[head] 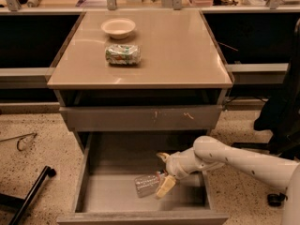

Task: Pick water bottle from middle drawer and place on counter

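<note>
- Clear plastic water bottle (146,185) lies on its side on the grey floor of the open middle drawer (108,193), right of centre and toward the near front.
- Its long axis runs roughly left to right; the right end meets the jaws, and the cap is hidden there.
- White arm (234,157) reaches in from the right, putting the jaws low inside the drawer at the bottle's right end.
- The jaws stand spread, one tan finger (162,156) on the far side and the other (164,187) across the bottle's near right end; whether either touches cannot be told.
- Judged from this, the bottle sits just left of the jaws and is not yet clamped.
- Above, the tan desk (183,55) carries a soda can (123,54) and a bowl (118,27).
</note>
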Motion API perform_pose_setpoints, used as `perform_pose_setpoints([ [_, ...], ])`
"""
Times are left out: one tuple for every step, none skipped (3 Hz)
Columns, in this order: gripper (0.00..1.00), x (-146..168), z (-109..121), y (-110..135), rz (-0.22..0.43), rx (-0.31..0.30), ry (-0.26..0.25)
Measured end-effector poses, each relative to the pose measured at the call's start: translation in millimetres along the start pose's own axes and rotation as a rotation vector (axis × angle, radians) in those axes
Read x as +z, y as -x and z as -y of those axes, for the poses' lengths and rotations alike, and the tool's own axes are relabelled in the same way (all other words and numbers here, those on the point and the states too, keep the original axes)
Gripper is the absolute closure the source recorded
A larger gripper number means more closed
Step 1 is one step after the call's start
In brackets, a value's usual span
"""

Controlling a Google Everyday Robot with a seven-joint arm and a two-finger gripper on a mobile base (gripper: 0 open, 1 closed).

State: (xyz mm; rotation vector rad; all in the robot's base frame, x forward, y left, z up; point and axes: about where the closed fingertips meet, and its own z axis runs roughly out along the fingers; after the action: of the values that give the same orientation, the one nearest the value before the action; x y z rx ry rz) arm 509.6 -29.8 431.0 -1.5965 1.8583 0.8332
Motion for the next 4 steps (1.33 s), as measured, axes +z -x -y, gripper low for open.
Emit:
perform_pose_setpoints([
  [0.0,16,-14,-4,0.0,0.005,0.039],
  [0.0,45,-13,6,-0.002,-0.025,0.051],
  [0.0,71,-2,20,-0.01,-0.072,0.054],
  [0.0,86,3,26,-0.029,-0.107,0.052],
])
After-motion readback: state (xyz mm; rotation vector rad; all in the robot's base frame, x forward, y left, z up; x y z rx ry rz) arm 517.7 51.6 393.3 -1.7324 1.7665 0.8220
